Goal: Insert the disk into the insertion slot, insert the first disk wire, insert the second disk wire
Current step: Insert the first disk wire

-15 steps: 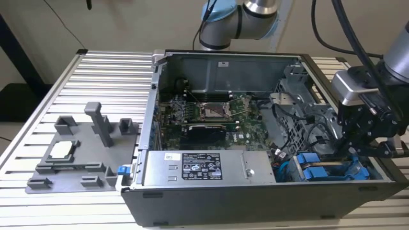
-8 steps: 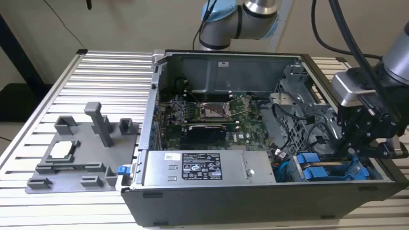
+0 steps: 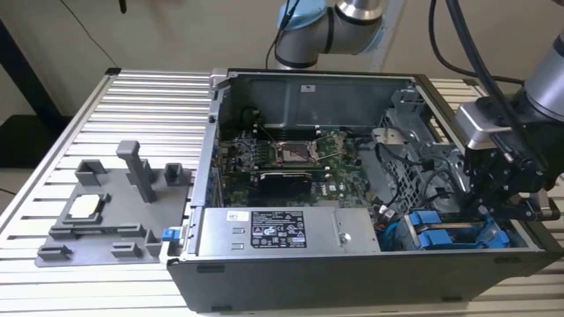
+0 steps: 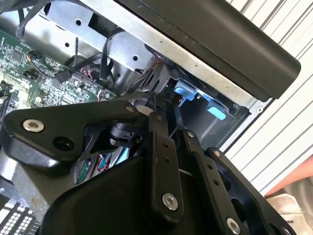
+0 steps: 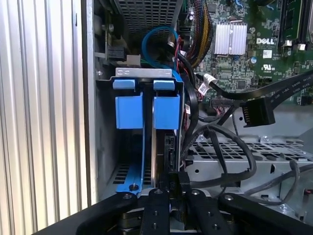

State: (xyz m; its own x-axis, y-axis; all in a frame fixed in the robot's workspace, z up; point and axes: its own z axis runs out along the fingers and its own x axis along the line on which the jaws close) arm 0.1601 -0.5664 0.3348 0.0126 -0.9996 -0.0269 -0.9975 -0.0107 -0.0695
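Two blue carrier tabs (image 5: 166, 111) stand side by side in the grey drive cage, the insertion slot (image 5: 103, 147), and the dark edge of the disk (image 5: 155, 152) runs down between them. In the exterior view the blue carriers (image 3: 438, 232) lie at the case's near corner on that view's right, with my gripper (image 3: 495, 210) right over them. In both wrist views the gripper (image 5: 176, 190) (image 4: 155, 105) has its fingers drawn close on a small black wire connector (image 5: 178, 180) at the disk's near end.
A loose flat black connector (image 5: 256, 112) on its cable hangs over the metal cage beside the motherboard (image 5: 254, 29). Bundled wires (image 5: 195, 44) crowd the bay. The silver power-supply box (image 3: 286, 231) sits beside the cage. A grey fixture plate (image 3: 110, 211) lies on the slatted table.
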